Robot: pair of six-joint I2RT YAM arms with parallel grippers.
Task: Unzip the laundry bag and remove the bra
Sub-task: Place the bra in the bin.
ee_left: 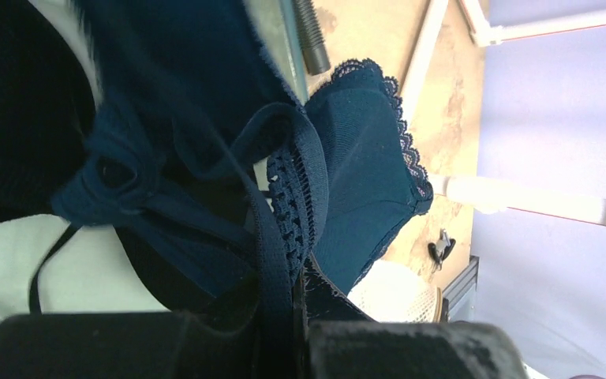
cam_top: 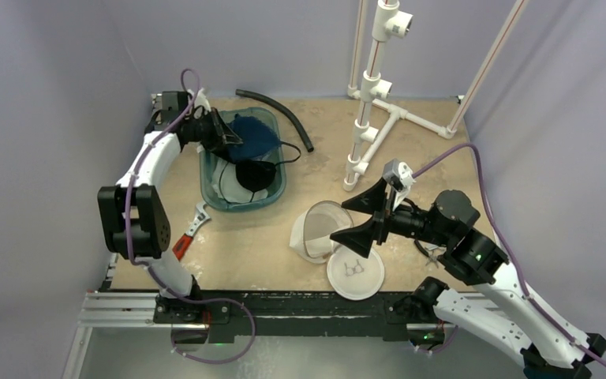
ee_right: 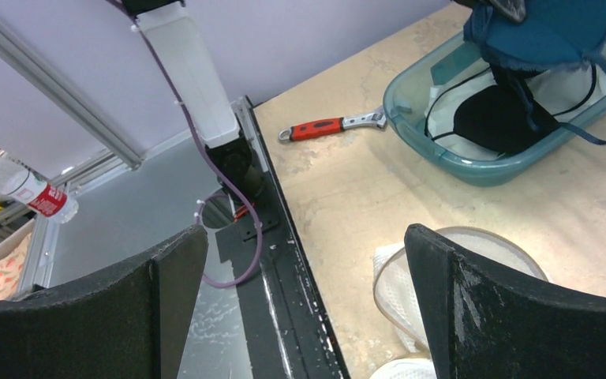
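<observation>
**Bag unzipped, bra out and in hand**

My right gripper [cam_top: 339, 223] hangs nearest, spread wide and empty, high above the laundry bag [cam_top: 316, 225]; the bag lies open on its side, its round top [cam_top: 355, 278] flat on the table toward me; farther off, my left gripper [cam_top: 233, 140] is clamped on the blue bra [cam_top: 254, 136] over the teal tub [cam_top: 241, 207]; I judge only the set-down is left.

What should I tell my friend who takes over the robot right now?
Left hand: shut on the blue lace bra, holding it over the teal tub.
Right hand: open and empty, above the laundry bag.
The bag is unzipped and open, with its round top lying flat beside it.
Done: bag unzipped, bra out.
Left: probably just setting the bra down.
</observation>
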